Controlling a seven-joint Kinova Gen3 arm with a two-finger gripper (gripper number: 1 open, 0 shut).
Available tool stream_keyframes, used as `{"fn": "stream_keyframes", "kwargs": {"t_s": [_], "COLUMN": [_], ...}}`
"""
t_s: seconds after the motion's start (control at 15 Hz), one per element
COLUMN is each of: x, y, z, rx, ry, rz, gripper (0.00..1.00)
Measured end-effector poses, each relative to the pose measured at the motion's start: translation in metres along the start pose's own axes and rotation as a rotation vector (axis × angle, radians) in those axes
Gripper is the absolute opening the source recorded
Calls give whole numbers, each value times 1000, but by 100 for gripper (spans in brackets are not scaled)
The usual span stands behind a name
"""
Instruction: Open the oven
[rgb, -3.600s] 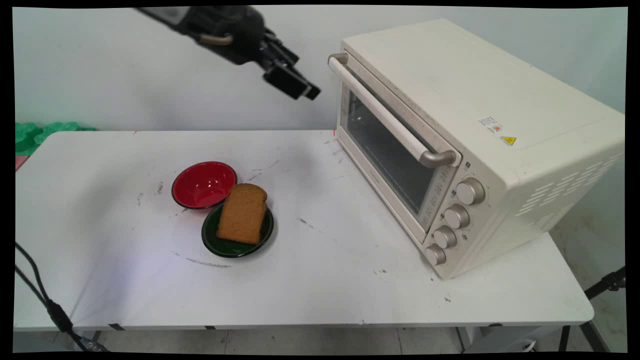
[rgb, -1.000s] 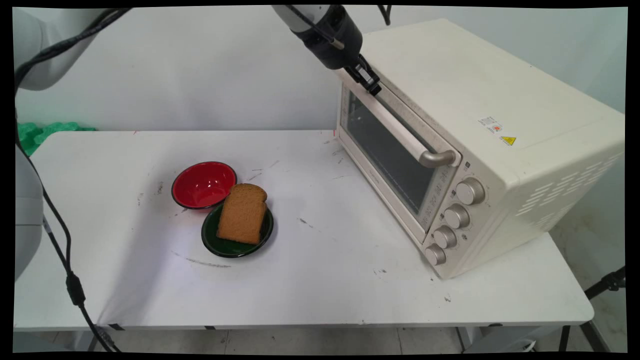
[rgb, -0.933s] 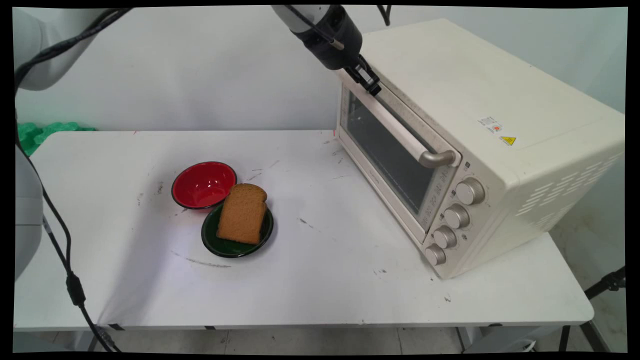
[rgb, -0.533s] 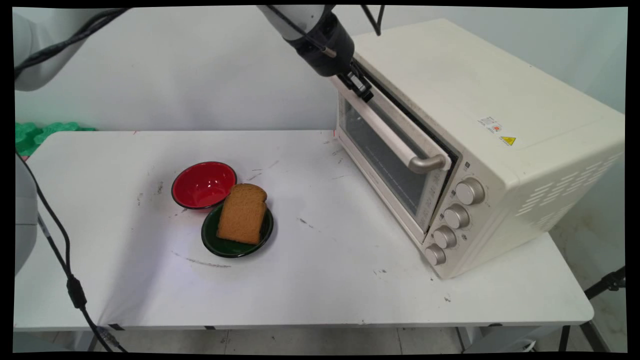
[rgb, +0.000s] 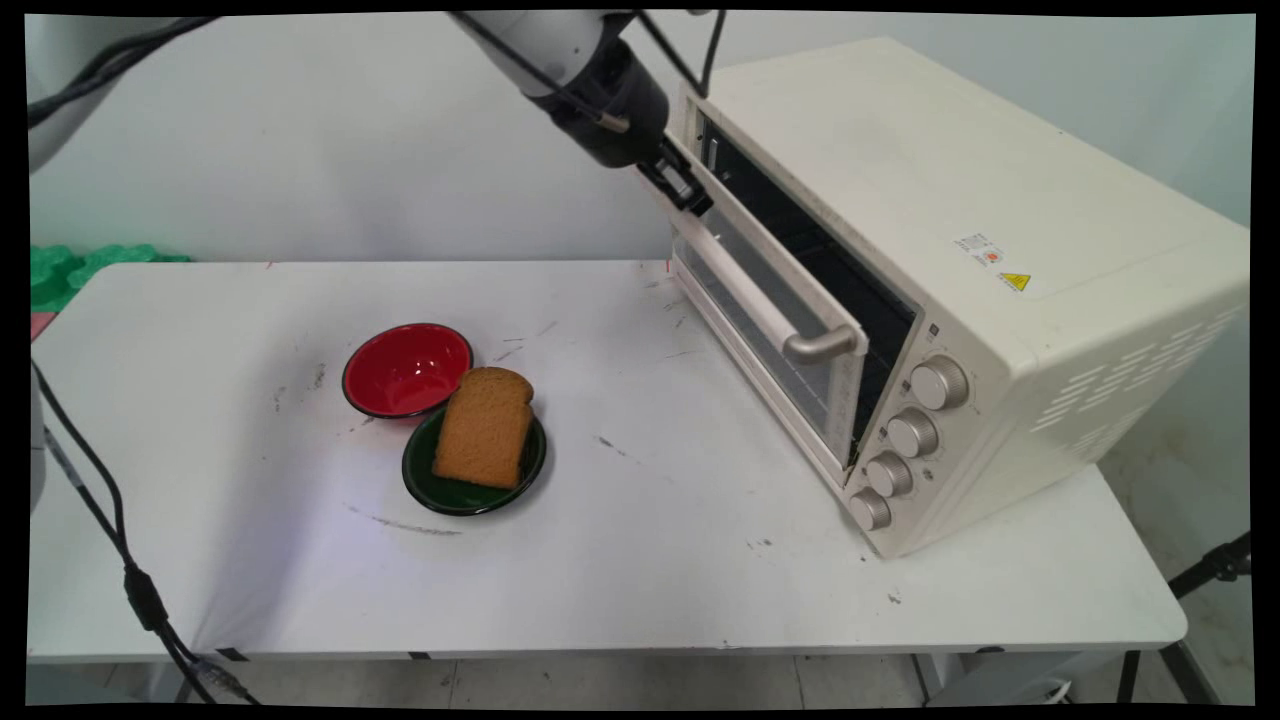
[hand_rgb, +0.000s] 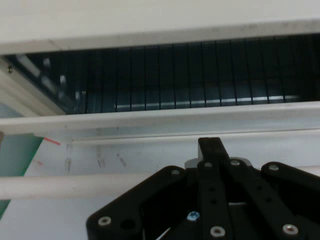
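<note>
Overhead, hand (rgb: 690, 195) at door handle (rgb: 760, 300)

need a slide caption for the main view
Kinova arm's pincer at the handle of a partly open toaster oven door; bread waits on a green plate.

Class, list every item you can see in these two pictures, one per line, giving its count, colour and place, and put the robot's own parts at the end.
toaster oven: one, cream, right side of the table, door partly open.
oven door: one, cream frame with glass, tilted outward from the top.
door handle: one, cream bar with metal ends, across the door's front.
knobs: four, silver, in a column on the oven's front right.
red bowl: one, red, table centre-left.
green plate: one, dark green, beside the red bowl on its near side.
bread slice: one, brown, lying on the green plate.
table: one, white, scuffed.
green material: green, beyond the table's far left corner.
gripper: one, black, at the door's top far corner.
cables: black, hanging at left.
</note>
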Motion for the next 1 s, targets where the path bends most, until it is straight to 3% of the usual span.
{"fn": "stream_keyframes", "kwargs": {"t_s": [0.6,1.0], "x": [-46,-85], "y": [3,1], "z": [-7,0], "rx": [6,10], "ry": [1,30], "rz": [30,37], "gripper": [0,0]}}
